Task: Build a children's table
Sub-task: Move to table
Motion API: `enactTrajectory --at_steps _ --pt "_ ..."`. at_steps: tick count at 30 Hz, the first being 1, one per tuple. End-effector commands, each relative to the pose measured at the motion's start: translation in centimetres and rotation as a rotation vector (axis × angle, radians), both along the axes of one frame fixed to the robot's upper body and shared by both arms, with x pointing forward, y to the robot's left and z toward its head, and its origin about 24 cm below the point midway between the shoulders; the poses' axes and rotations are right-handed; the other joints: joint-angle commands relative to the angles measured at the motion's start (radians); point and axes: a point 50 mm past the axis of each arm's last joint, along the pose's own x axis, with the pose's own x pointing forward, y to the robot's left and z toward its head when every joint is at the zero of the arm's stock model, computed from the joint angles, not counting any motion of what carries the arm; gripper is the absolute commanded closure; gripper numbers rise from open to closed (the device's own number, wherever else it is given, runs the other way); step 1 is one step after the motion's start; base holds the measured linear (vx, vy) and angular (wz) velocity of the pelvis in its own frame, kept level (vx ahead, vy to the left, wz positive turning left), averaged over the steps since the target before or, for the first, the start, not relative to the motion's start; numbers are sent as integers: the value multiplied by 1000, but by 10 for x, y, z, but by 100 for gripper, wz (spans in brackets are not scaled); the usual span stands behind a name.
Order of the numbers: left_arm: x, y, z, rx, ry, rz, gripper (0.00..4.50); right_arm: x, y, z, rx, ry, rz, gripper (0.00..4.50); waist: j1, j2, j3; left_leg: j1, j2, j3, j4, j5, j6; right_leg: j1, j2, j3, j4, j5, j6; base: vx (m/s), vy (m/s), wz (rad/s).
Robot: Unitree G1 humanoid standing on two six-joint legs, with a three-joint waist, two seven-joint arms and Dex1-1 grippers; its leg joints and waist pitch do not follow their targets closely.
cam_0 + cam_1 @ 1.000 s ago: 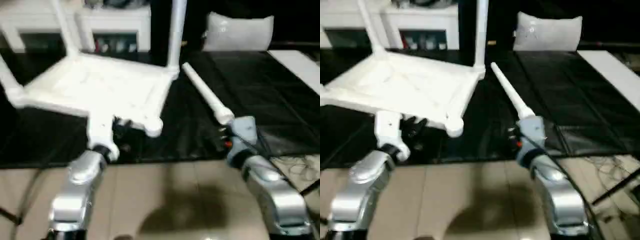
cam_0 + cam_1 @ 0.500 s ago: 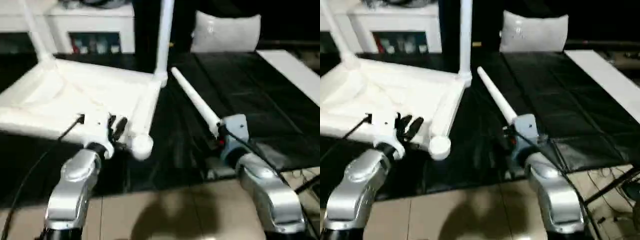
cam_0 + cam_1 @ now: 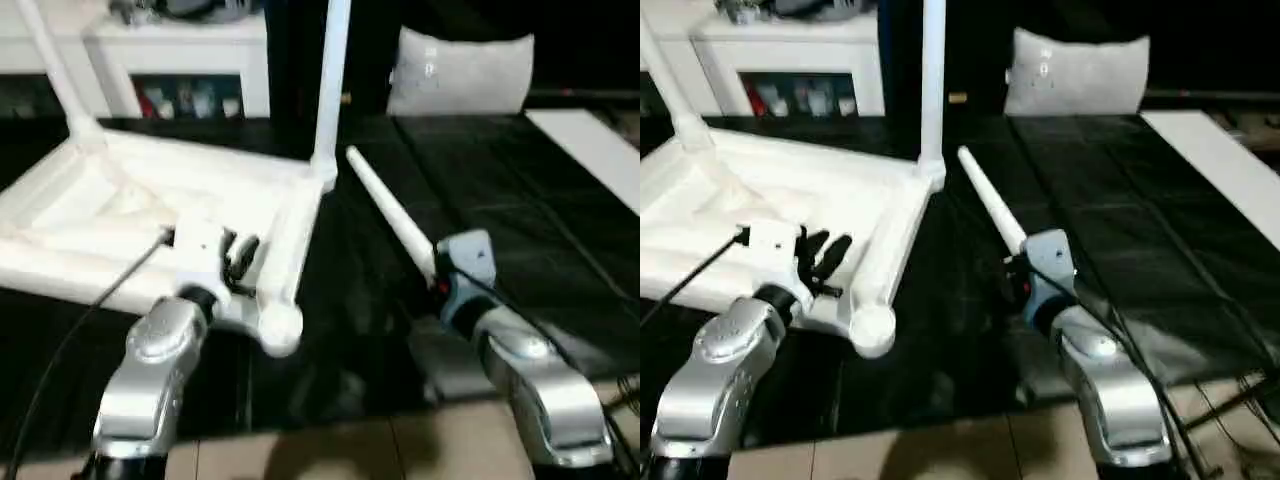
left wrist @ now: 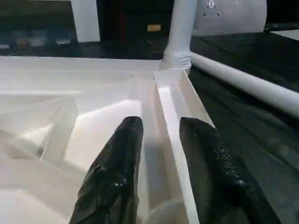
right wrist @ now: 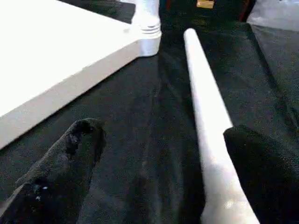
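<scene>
Tabletop [image 3: 180,200] lay upside down on work table [image 3: 520,220], left. Two legs [image 3: 332,80] stood in its far corners. Loose leg [image 3: 390,215] lay right of it.

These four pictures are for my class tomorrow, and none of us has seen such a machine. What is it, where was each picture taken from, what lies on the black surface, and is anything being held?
It is a humanoid robot with two silver arms, each ending in a gripper of two black fingers. Two pictures come from cameras in its head, looking down over its forearms. The other two come from cameras on its wrists, looking along the fingers.

On the black work table lies a white children's table top, upside down with its ribs showing. Two legs already stand in its far corner sockets. A loose leg lies beside it.

The left gripper straddles the top's side rim, one finger on each side. The right gripper is wide open around the loose leg's near end, not yet closed on it.
</scene>
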Motion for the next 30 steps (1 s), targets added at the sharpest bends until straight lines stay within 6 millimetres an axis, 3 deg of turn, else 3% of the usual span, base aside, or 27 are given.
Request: enactTrajectory --at_steps 1,2,3,4,5,6,7,8,9,10,11,12,13,14,15,16,17,18,19,20,21,24,27,30 --pt "0 0 1 17 -6 -11 287 3 0 4 7 -15 -20 0 48 -28 -38 -102 76 25 41 40 98 129 -184 141 -164 100 -107 139 3 26" --pt "0 0 1 27 -6 -24 287 4 -1 5 0 -17 -28 0 71 7 -53 -94 91 35 -20 128 2 144 -116 83 -143 83 -158 139 3 26" --pt "0 -1 1 40 -5 -37 287 5 -2 5 -10 -19 -32 0 71 12 -47 -69 102 39 -66 156 -2 122 -71 50 -134 93 -155 145 4 -6" --pt "0 -1 1 44 -5 -41 287 5 -3 5 -12 -20 -34 0 33 49 -52 67 165 -35 -125 238 115 22 25 -29 -37 78 -108 188 17 3" --pt "0 -2 1 41 -4 -63 287 6 -4 6 -18 -19 -47 0 -3 63 -77 202 245 -132 -126 254 349 -120 12 -20 71 -98 -42 188 17 3" --pt "0 -2 1 41 -4 -63 272 6 -4 6 -18 -19 -47 0 -3 56 -92 209 251 -146 -105 394 403 -147 2 -9 95 -89 -6 173 15 1" --pt "0 -4 3 42 -12 -101 263 9 -7 8 -40 -19 -67 0 16 56 -83 165 221 -104 -74 765 369 -173 -6 7 100 43 62 69 11 -1" --pt "0 -5 4 42 -14 -129 256 12 -10 10 -52 -19 -82 0 28 39 -86 126 186 -55 -65 1118 280 -169 -15 23 68 236 97 69 11 -1" --pt "0 -5 4 42 -14 -137 251 13 -10 10 -56 -19 -87 0 33 25 -85 112 162 -32 -54 1189 229 -167 -26 41 31 353 79 -130 17 -2" --pt "-1 -6 5 43 -15 -163 243 16 -13 12 -69 -18 -104 0 43 -23 -76 68 72 35 -32 890 113 -142 -49 77 -70 557 27 -193 -15 15" --pt "0 -6 6 52 -18 -176 235 18 -15 13 -82 -17 -110 0 58 -54 -80 -10 35 47 -13 431 53 -59 -124 142 -46 694 31 -193 -15 15" --pt "0 -6 7 56 -18 -198 235 22 -16 14 -100 -11 -114 0 57 -57 -77 -20 55 41 -38 288 20 -47 -148 134 -68 753 6 -66 -48 10" --pt "1 -7 10 62 -11 -243 235 27 -19 16 -117 2 -121 0 64 -37 -74 -10 70 44 -64 169 -60 -45 -126 101 -66 705 -55 0 0 0" --pt "1 -7 11 69 -3 -278 235 31 -21 18 -122 14 -128 0 57 -16 -74 1 88 46 -93 140 -89 -50 -85 74 -62 536 -143 0 0 0" --pt "0 -9 13 79 9 -329 235 35 -23 19 -135 27 -133 0 49 -2 -70 5 102 42 -103 144 -97 -56 -70 64 -58 434 -196 -82 -34 1" --pt "0 -9 13 83 14 -346 235 37 -24 20 -139 31 -135 0 35 9 -56 10 125 37 -117 89 -106 -67 -56 52 -65 231 -248 -110 -10 -1" --pt "-2 -11 15 96 32 -414 235 43 -27 21 -148 58 -136 0 31 12 -46 21 136 42 -126 -69 -121 -75 -57 53 -82 41 -258 -110 -10 -1" --pt "-3 -12 16 101 39 -435 235 45 -28 21 -152 69 -134 0 27 8 -40 22 137 43 -128 -140 -131 -76 -62 57 -89 -43 -255 -84 -4 3" --pt "-6 -13 18 121 55 -495 235 50 -31 20 -168 115 -125 0 26 9 -26 32 136 45 -136 -298 -162 -88 -66 60 -106 -242 -225 -81 -20 4" --pt "-7 -14 19 130 64 -530 235 53 -33 18 -180 156 -118 0 26 7 -28 47 133 50 -131 -374 -181 -99 -71 60 -121 -370 -190 -81 -20 4" --pt "-8 -14 21 134 71 -557 235 57 -34 17 -186 184 -106 0 26 5 -26 49 131 54 -131 -381 -184 -103 -69 60 -126 -402 -175 -89 -27 7" --pt "-8 -16 24 134 83 -605 235 68 -31 16 -149 239 -53 0 28 0 -31 33 130 63 -131 -312 -175 -98 -75 61 -133 -446 -141 -70 -20 4" --pt "-8 -16 27 149 87 -625 235 74 -31 12 -157 303 -57 0 27 3 -36 22 131 61 -130 -283 -173 -97 -75 53 -131 -443 -140 -63 -12 -2" --pt "-9 -17 29 156 94 -645 230 84 -30 9 -144 346 -55 17 22 6 -38 17 137 64 -128 -263 -174 -96 -79 48 -126 -386 -173 0 0 0"
